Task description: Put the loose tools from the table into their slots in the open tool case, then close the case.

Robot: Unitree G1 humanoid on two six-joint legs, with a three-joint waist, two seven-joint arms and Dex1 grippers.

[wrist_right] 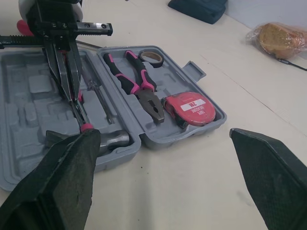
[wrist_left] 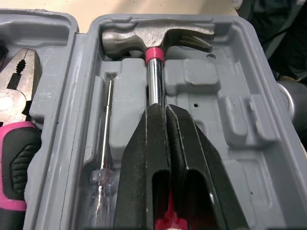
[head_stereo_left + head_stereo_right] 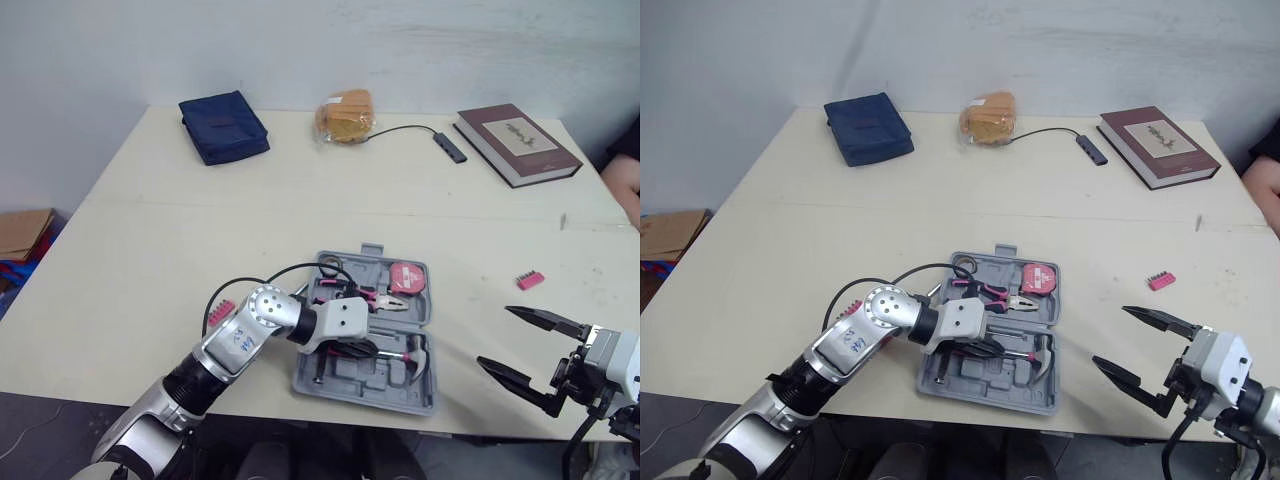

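Pale table (image 3: 150,260) with the open grey tool case (image 3: 350,382) at its near edge, centre. Along the far edge, left to right: navy pouch (image 3: 224,126), bagged bread (image 3: 345,116), cabled hub (image 3: 449,146), maroon book (image 3: 517,143). One pink bit holder (image 3: 530,279) lies right of the case, another pink holder (image 3: 220,312) left of it

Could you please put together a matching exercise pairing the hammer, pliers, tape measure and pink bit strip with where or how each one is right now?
Things:
1. hammer
2. pliers
3. tape measure
4. bit strip

States:
A. loose on the table, outside the case
B. shaft beneath the closed fingers of the left end effector
C. in the case, pink-and-black handles
D. in the case, red with a white label

Pairs: 1-B; 2-C; 3-D; 4-A
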